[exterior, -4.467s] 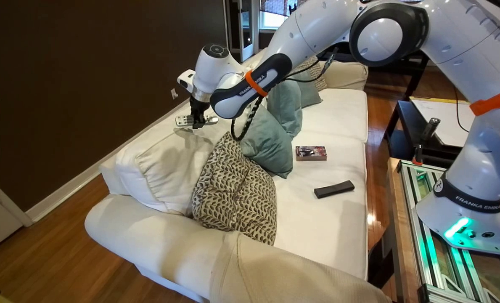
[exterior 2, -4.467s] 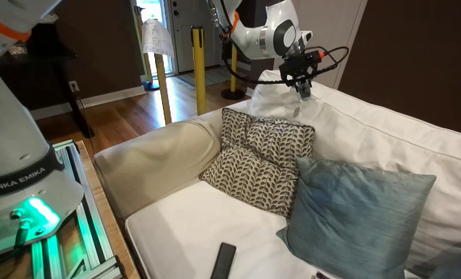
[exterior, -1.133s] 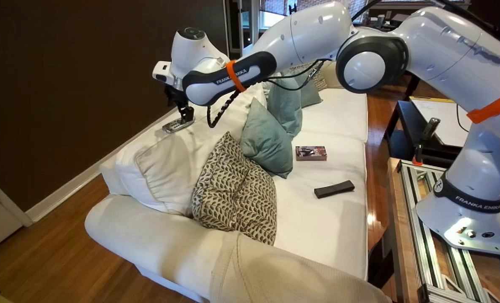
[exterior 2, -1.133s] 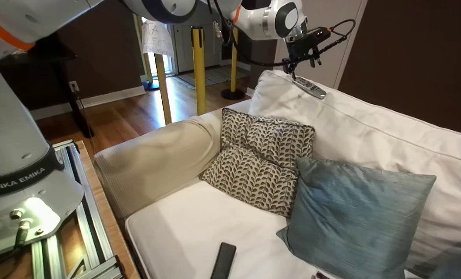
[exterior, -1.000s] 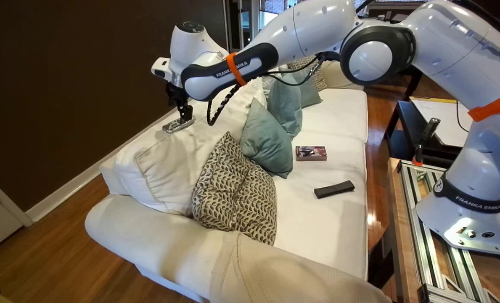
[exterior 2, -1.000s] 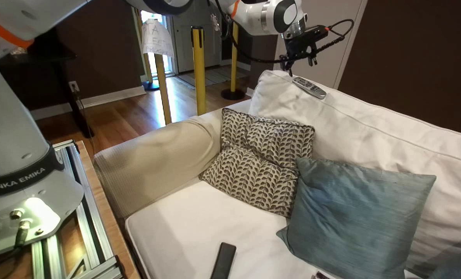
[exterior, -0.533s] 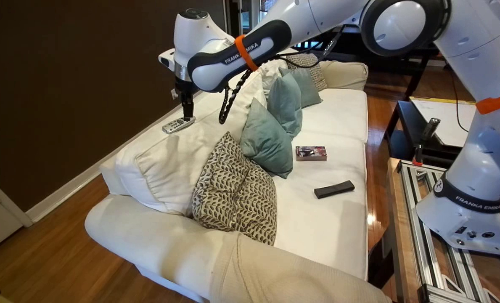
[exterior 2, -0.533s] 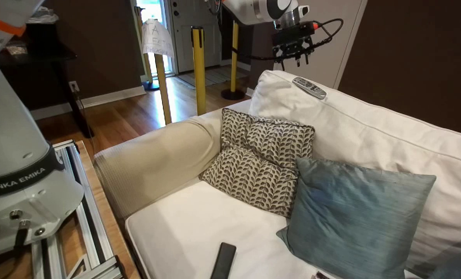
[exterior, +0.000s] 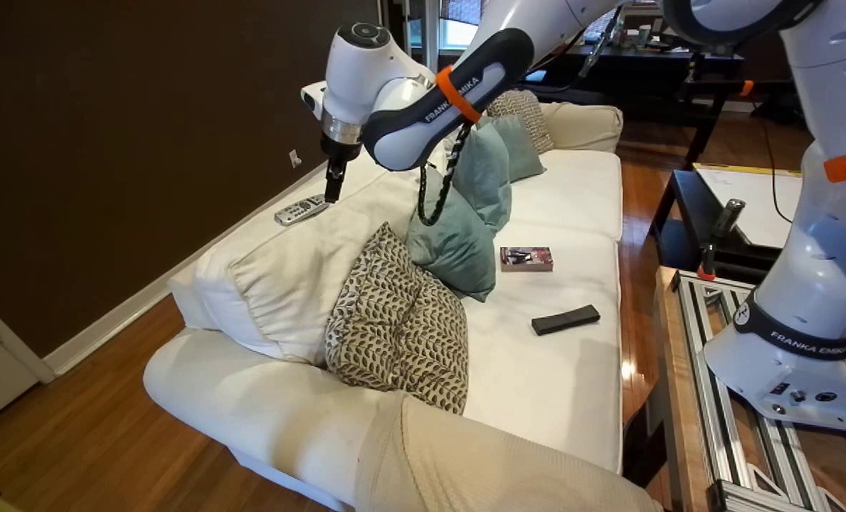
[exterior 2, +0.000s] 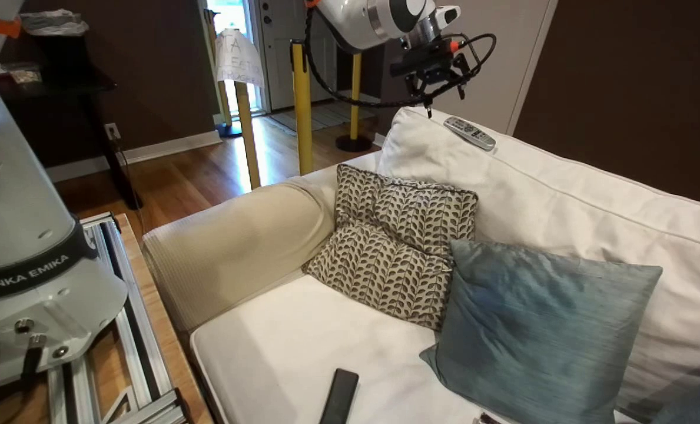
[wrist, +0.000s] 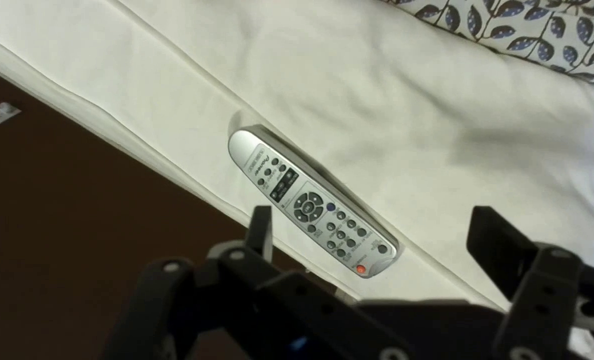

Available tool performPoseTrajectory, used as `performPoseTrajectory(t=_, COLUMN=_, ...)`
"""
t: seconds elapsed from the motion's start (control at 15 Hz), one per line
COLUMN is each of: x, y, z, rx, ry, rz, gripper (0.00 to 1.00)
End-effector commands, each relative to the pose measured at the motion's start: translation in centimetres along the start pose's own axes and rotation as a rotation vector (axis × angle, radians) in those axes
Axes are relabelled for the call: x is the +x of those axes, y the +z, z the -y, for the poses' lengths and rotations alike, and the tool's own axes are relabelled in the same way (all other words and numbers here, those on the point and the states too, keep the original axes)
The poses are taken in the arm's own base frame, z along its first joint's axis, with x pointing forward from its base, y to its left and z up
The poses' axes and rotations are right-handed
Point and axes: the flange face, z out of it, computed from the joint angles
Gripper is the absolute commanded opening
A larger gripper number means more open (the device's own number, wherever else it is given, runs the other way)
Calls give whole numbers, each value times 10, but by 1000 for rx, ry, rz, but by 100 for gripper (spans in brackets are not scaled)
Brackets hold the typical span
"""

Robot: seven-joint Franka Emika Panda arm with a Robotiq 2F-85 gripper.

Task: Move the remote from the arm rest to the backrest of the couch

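Observation:
The silver-grey remote (exterior: 302, 210) lies flat on top of the backrest (exterior: 280, 295) of the white couch (exterior: 536, 384), as both exterior views show. In the wrist view the same remote (wrist: 314, 202) rests along a seam of the fabric, its buttons facing up. My gripper (wrist: 372, 229) hangs above it, fingers spread wide with nothing between them. An exterior view has the gripper (exterior 2: 445, 102) over the backrest (exterior 2: 573, 182), apart from the remote (exterior 2: 470, 133). The rounded arm rest (exterior: 252, 405) bears nothing in view.
A leaf-patterned pillow (exterior: 398, 327) and a teal pillow (exterior: 451, 242) lean against the backrest. On the seat lie a black remote (exterior: 565, 320) and a small box (exterior: 526, 259). A brown wall (exterior: 181, 107) rises behind the couch.
Several seconds ago my gripper held the remote above the backrest. The remote was then set down and released. Over the last second the gripper has lifted and drawn away, while the remote stayed put.

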Motion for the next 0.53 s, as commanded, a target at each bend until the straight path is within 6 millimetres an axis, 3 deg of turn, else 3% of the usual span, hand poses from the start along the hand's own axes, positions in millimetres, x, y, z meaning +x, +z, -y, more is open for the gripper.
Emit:
performPoseTrajectory(t=0.0, x=-27, y=-15, z=9, rx=-45, ry=125, rz=-32, gripper=100)
performPoseTrajectory(t=0.47, x=-49, y=-20, z=21, rx=-56, ry=329, rz=-118, gripper=100)
